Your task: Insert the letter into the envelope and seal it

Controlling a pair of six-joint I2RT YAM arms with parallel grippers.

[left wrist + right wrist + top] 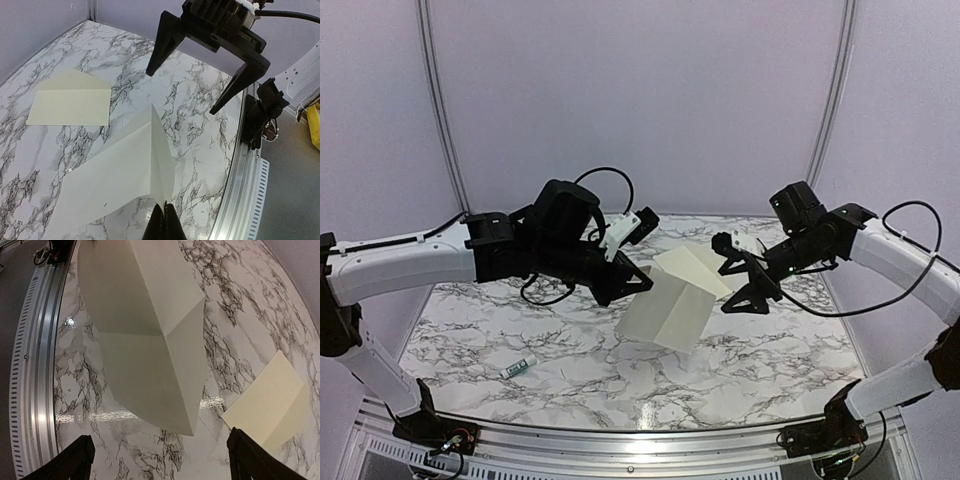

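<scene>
The letter [665, 318] is a creased white sheet, bent along a fold and lifted wholly off the table. My left gripper [636, 281] is shut on its edge; in the left wrist view the closed fingertips [165, 222] pinch the letter [115, 175]. The cream envelope [695, 265] lies flat behind it with its flap open, and shows in the left wrist view [70, 100] and the right wrist view [270, 397]. My right gripper [752, 292] is open and empty, just right of the letter [150, 340] and hovering above the table [160, 460].
A small white-and-green glue tube [518, 367] lies on the marble table at the near left. The metal table rail [37, 365] runs along the near edge. Grey walls enclose the back and sides.
</scene>
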